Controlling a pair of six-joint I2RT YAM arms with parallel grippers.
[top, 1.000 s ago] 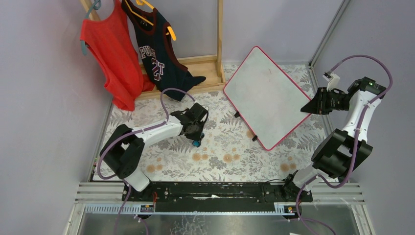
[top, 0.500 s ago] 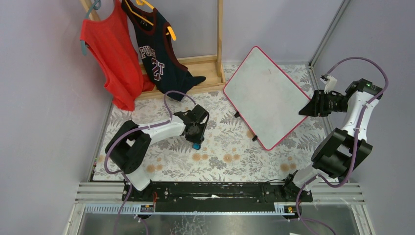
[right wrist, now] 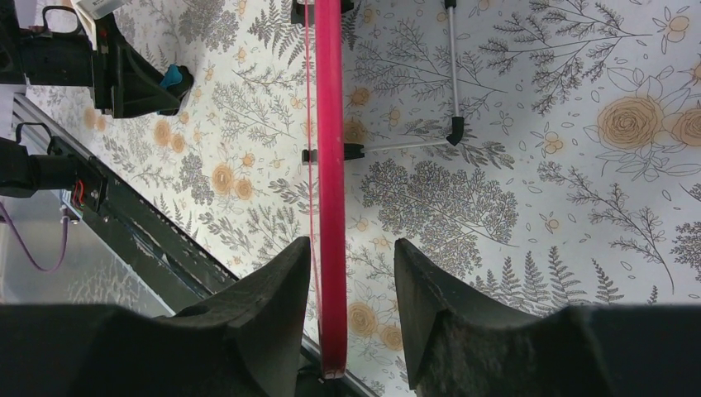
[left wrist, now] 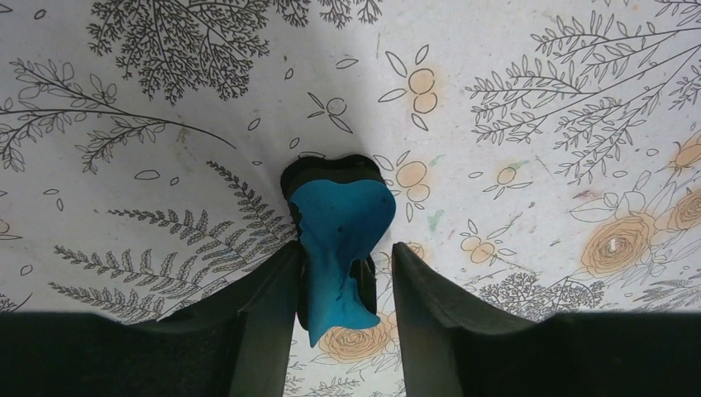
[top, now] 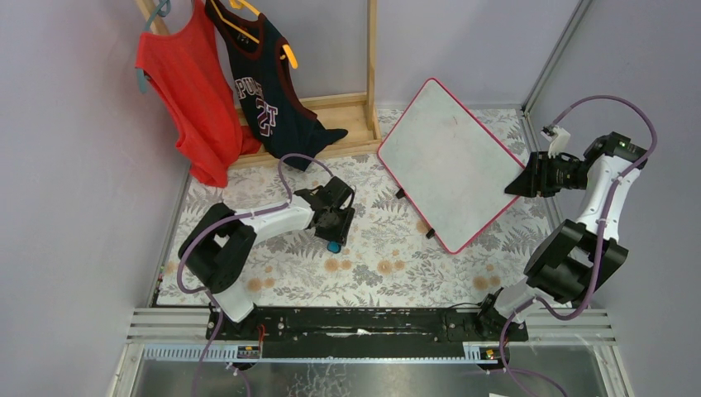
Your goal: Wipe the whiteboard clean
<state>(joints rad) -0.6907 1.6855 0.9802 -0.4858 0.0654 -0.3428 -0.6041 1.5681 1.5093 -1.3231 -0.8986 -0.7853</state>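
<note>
Whiteboard (top: pixel 447 161) sits propped on its stand at the far right of the table, face tilted up, looking mostly clean from above with maybe faint marks; too small to call.

Right gripper (right wrist: pixel 345 273) straddles the board's red rim (right wrist: pixel 331 190) at its right corner. Fingers sit on either side of the edge, but I can't tell whether they actually bite it.

Left gripper (left wrist: pixel 340 273) is down at mid-table with the blue eraser (left wrist: pixel 340 227) between its fingers (left wrist: pixel 269 294). The left finger looks to be touching the eraser, with a sliver of gap on the right, so the pinch is not clearly firm.

Whatever stage this is, a good wipe needs:
- eraser seated square in the fingers, felt face out, not hanging off a corner
- board steadied at the rim so pressure doesn't fold the stand (right wrist: pixel 413 142)
- light, flat strokes along the tilted face

Room and edges:
- open floral cloth (top: pixel 372 265) between eraser and board, a clear path to the right
- stand legs poke out at the board's near-left edge, so keep the left wrist above them
- clothes rack (top: pixel 331 107) with jerseys at far left, just beside the board's left corner
- right arm is tight against the right wall, with little slack there
</note>
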